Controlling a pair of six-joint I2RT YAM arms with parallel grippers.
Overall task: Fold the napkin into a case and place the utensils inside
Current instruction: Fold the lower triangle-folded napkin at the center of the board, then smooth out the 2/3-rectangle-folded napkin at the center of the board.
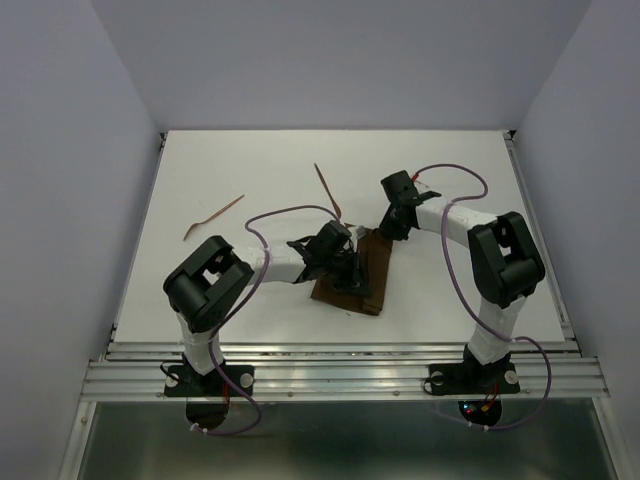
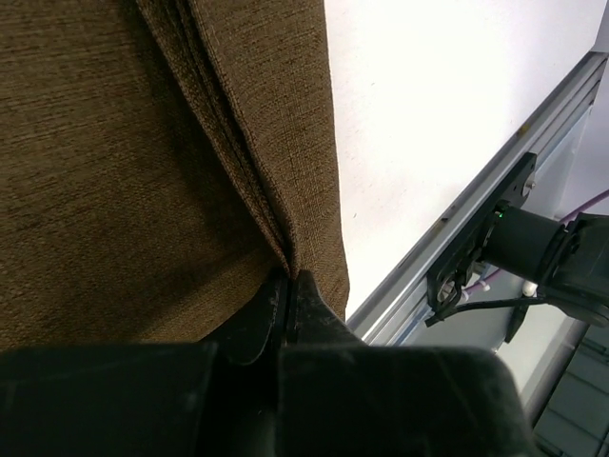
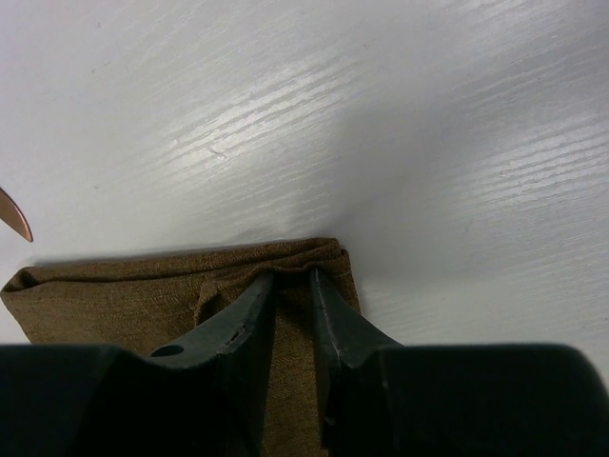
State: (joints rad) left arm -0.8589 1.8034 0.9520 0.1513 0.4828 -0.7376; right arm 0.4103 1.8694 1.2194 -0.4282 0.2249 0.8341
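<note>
In the top view, the folded dark brown napkin [image 1: 368,285] is found at the centre of the frame. Much of it is covered by the left gripper [image 1: 347,268] and the right gripper [image 1: 393,228], so neither pair of jaws can be made out there. Two thin utensils [image 1: 212,217] are seen on the white table [image 1: 480,180], one at the left and the second utensil [image 1: 328,190] just above the cloth. In the left wrist view, the napkin [image 2: 143,143] fills the left of the frame with coarse weave, its stacked layers cut off at the top. The left gripper [image 2: 288,290] is clenched on a fold at bottom centre. In the right wrist view, only a utensil tip [image 3: 11,211] is shown at the left edge. The napkin [image 3: 114,295] lies low in the frame, its right end between the open jaws of the right gripper [image 3: 293,300].
</note>
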